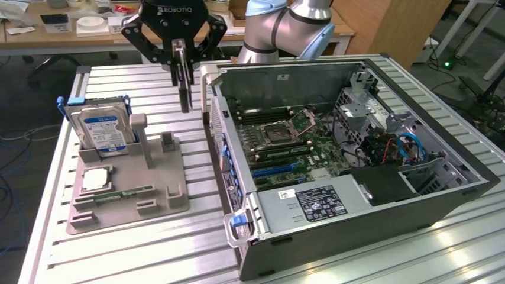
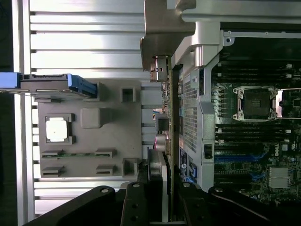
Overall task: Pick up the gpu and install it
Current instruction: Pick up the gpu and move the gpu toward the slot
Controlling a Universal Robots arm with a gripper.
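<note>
The arm (image 1: 288,23) is reaching in from the far side of the table (image 1: 118,260), with its wrist pointing straight down. The gripper (image 1: 182,56) is hanging over the gap between the grey parts holder (image 1: 158,204) and the open computer case (image 1: 371,236). Its fingers are clamping the gpu (image 1: 184,86) by its upper edge. The card is hanging on edge, long axis level, just beside the case wall. Its silvery bracket (image 2: 162,28) seems to be pointing away from the fingers.

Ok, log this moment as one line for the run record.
step: gpu picked, not installed | gripper: shut on gpu | gpu: held upright between parts tray and open computer case | hard drive: standing in tray
</note>
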